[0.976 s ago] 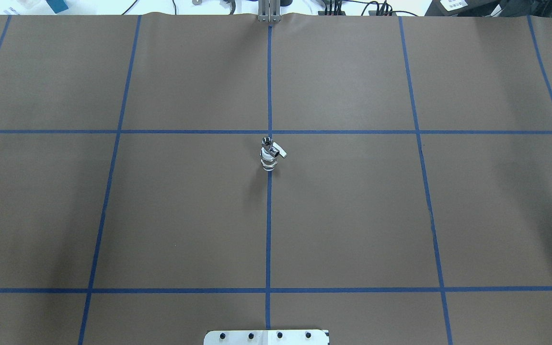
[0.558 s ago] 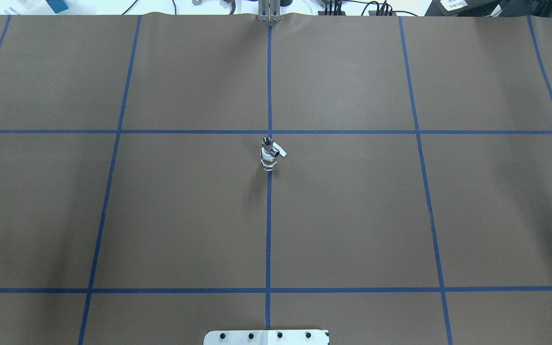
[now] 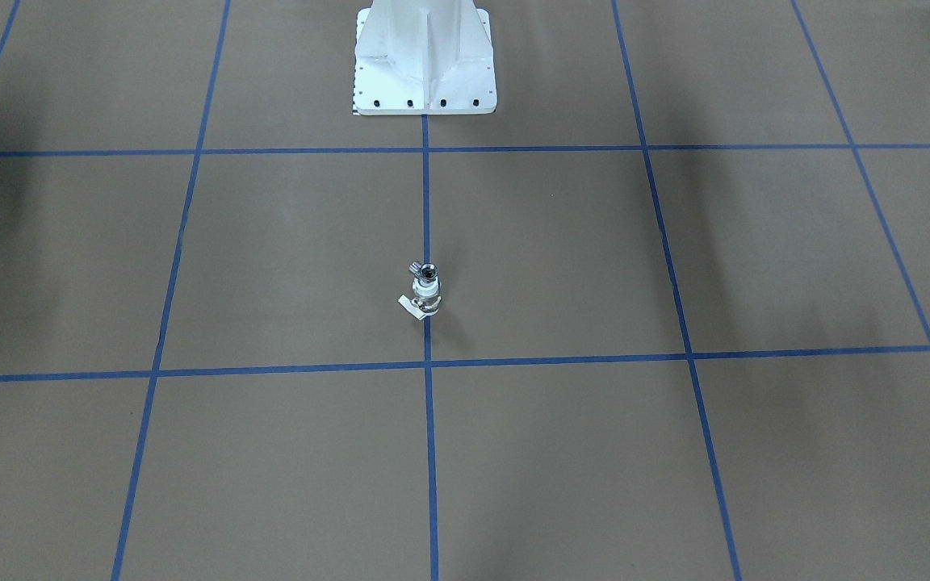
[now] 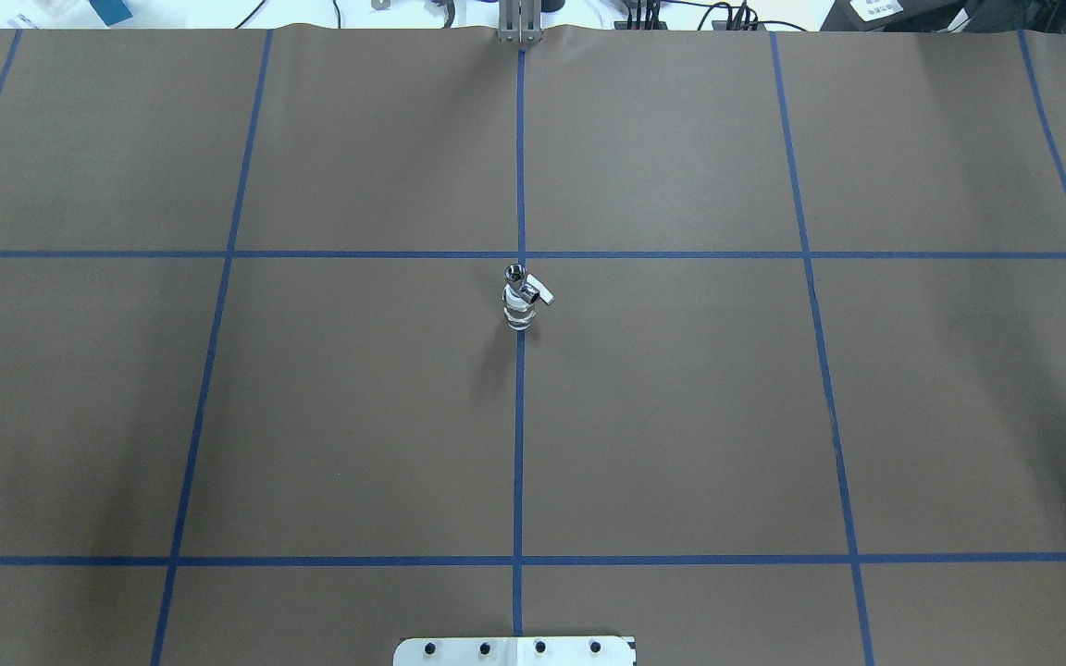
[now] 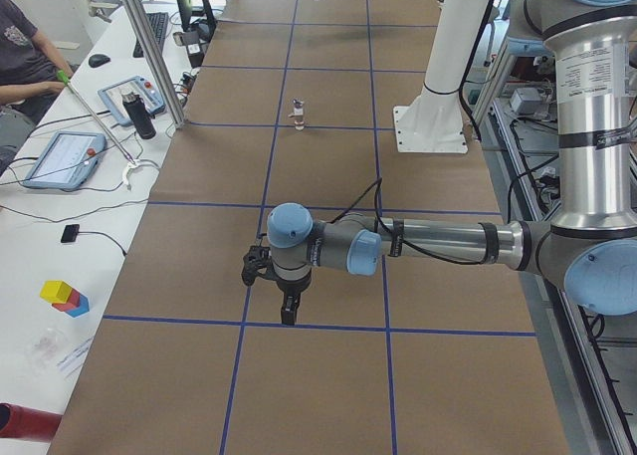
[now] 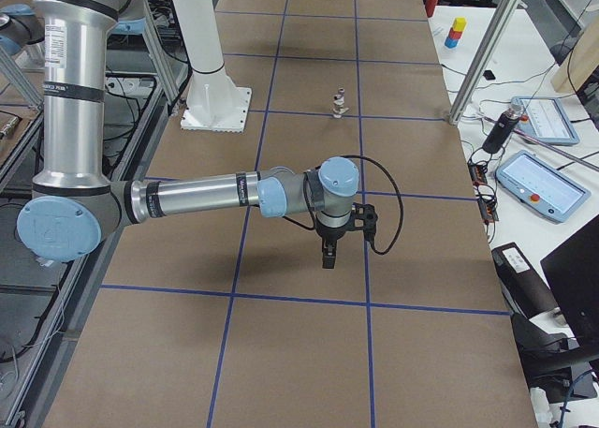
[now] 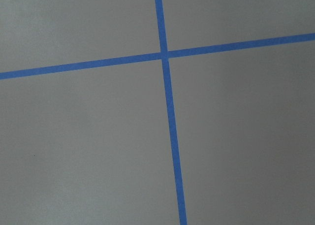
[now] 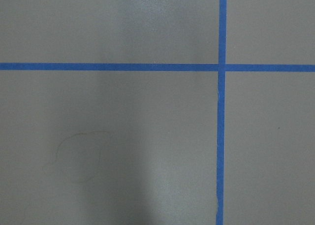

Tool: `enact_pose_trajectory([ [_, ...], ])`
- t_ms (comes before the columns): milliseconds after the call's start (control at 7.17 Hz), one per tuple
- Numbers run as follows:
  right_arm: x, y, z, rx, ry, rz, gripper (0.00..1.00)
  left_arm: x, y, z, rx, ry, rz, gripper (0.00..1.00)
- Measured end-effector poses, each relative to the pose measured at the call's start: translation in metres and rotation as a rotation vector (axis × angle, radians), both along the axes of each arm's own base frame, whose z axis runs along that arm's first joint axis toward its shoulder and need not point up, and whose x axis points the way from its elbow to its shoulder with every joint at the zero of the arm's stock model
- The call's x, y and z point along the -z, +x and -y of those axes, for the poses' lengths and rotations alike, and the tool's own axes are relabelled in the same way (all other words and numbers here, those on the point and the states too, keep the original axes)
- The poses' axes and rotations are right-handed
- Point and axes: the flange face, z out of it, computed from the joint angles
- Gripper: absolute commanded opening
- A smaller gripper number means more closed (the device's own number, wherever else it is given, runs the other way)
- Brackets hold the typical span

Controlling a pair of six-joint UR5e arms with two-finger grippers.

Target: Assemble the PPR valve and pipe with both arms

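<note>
- The left fingers [image 5: 287, 313] show only in the side view from the robot's left. They read as one dark bar pointing straight down, and whether they are open or closed cannot be told from there.
- They hang well above the bench [image 4: 681, 416], in that view close to a blue tape line [image 5: 398, 331]. Nothing can be seen between them.
- The right fingers [image 6: 327, 258] show best in the side view from the robot's right — a dark bar pointing down, spread or shut I cannot tell, with nothing seen held.
- Both wrist cameras look down on bare brown bench paper with a crossing of blue tape.
- Behind the left fingers, the left arm [image 5: 438, 241] reaches out level over the bench with a black cable looped along its wrist. The right arm [image 6: 197, 196] does the same from the other end.
- The PPR valve [image 4: 519, 313] stands upright on the bench's centre tape line, just on the robot's side of the crossing with the far cross line. Its white rings are stacked and its flat side tab [image 4: 543, 296] sticks out to one side.
- The pipe [image 4: 515, 274] — the small silvery piece — sits on top of the valve and touches it. How deeply it is seated is too small to tell.
- This stack is well apart from both sets of fingers, roughly midway along the bench between them.
- The robot's white base [image 3: 425, 64] stands at the bench edge in line with the stack.
- On a side table past the bench lie tablets [image 5: 62, 158] and a dark bottle [image 5: 142, 116], and a seated person [image 5: 20, 52] is at the edge of the view.
</note>
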Motion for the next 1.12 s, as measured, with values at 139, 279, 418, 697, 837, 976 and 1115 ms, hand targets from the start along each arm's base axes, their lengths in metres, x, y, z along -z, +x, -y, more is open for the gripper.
enact_pose_trajectory([
  [139, 0.0028, 0.0007, -0.0013, -0.001, 0.003, -0.001, 0.99, 0.0022, 0.0001, 0.0002, 0.000, 0.004, -0.001, 1.00],
  [279, 0.0050, 0.0013, -0.0016, -0.002, 0.007, -0.003, 0.99, 0.0046, 0.0004, 0.0003, 0.000, 0.008, -0.005, 1.00],
  [418, 0.0061, 0.0016, -0.0015, -0.003, 0.010, -0.006, 0.99, 0.0062, 0.0013, 0.0002, -0.003, 0.009, -0.016, 1.00],
  [697, 0.0066, 0.0015, -0.0013, -0.003, 0.012, -0.009, 0.99, 0.0072, 0.0026, -0.0002, -0.005, 0.006, -0.035, 1.00],
  [837, 0.0068, 0.0013, -0.0013, -0.003, 0.013, -0.010, 0.99, 0.0050, 0.0028, -0.0010, -0.006, 0.000, -0.039, 1.00],
  [976, 0.0067, 0.0013, -0.0013, -0.003, 0.013, -0.010, 0.99, 0.0027, 0.0025, -0.0024, -0.002, -0.008, -0.040, 1.00],
  [1115, 0.0056, 0.0015, -0.0023, -0.003, 0.010, -0.010, 0.99, 0.0022, 0.0024, -0.0033, 0.007, -0.018, -0.041, 1.00],
])
